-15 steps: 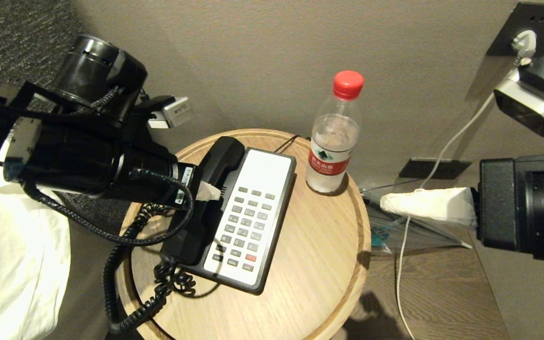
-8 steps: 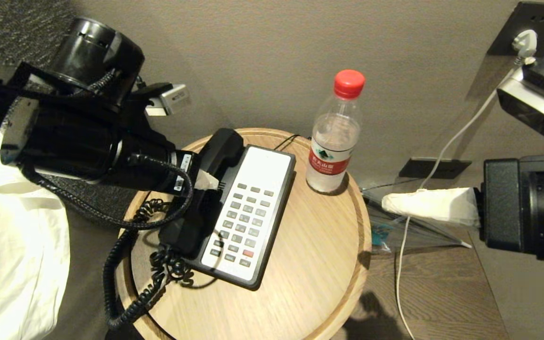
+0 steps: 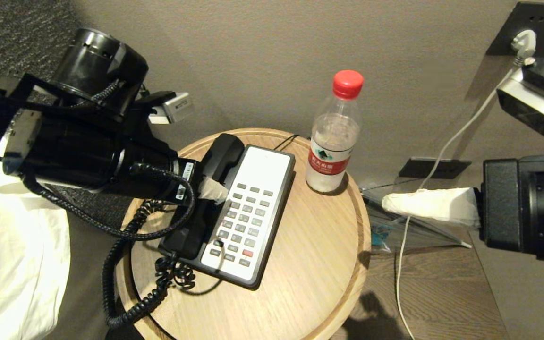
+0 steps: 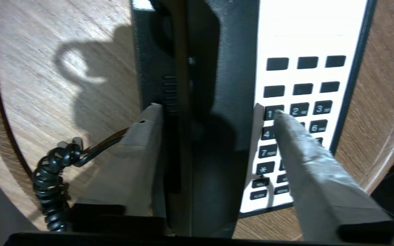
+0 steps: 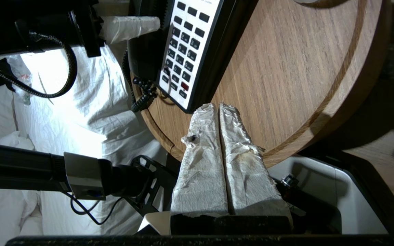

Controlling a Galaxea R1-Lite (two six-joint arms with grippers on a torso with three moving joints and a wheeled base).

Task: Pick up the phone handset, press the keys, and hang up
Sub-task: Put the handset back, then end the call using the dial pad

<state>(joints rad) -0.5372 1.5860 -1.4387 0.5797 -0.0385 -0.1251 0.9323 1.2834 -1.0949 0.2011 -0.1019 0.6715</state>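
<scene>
The black phone handset (image 3: 222, 151) lies lengthwise in the cradle on the left side of the phone base (image 3: 248, 217), on the round wooden table (image 3: 310, 264). My left gripper (image 3: 210, 189) straddles its middle, open. In the left wrist view the handset (image 4: 210, 85) runs between the wrapped fingers (image 4: 142, 136); the other finger hangs over the number keys (image 4: 306, 89), apart from the handset. The coiled cord (image 3: 130, 283) hangs off the table's left edge. My right gripper (image 3: 387, 203) hovers right of the table, shut and empty, its tips (image 5: 217, 106) near the table's rim.
A water bottle with a red cap (image 3: 333, 141) stands to the right of the phone. White bedding (image 3: 12, 255) lies at the left. A white cable (image 3: 402, 264) drops from a wall socket at the right. A white bin (image 5: 320, 177) sits below the table edge.
The left gripper's fingers have spread off the handset. The handset's far end rose slightly half a second ago and has settled back onto the base. The right arm has not moved.
</scene>
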